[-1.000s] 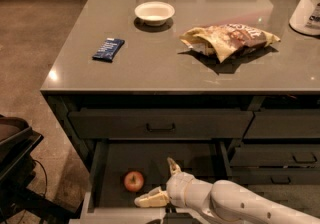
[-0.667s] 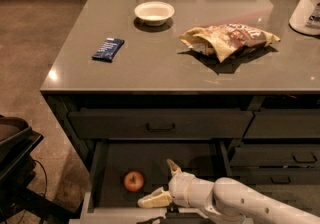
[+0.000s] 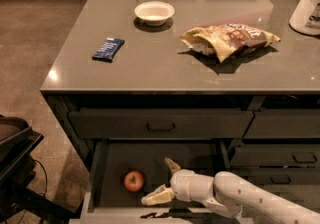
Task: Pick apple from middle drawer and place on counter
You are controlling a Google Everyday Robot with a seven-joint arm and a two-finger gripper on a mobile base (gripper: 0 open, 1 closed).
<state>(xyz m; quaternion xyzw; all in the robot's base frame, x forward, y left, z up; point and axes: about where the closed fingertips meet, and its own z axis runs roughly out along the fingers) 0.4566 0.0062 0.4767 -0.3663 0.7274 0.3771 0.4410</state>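
Observation:
The apple (image 3: pixel 133 181), small and red, lies on the dark floor of the open middle drawer (image 3: pixel 102 168), towards its left side. My gripper (image 3: pixel 163 180) is inside the drawer just right of the apple, fingers spread open and empty, one tip up at the back, the other low near the front edge. It does not touch the apple. The white arm comes in from the lower right. The grey-brown counter (image 3: pixel 165 63) lies above the drawers.
On the counter are a white bowl (image 3: pixel 154 12), a blue snack bar (image 3: pixel 108 49), a crumpled chip bag (image 3: pixel 227 39) and a white jug (image 3: pixel 306 4) at the right edge. The closed top drawer (image 3: pixel 160 125) overhangs the open one. A dark object (image 3: pixel 15 148) stands at left.
The gripper has edged slightly lower and farther from the apple inside the drawer. The apple has not moved.

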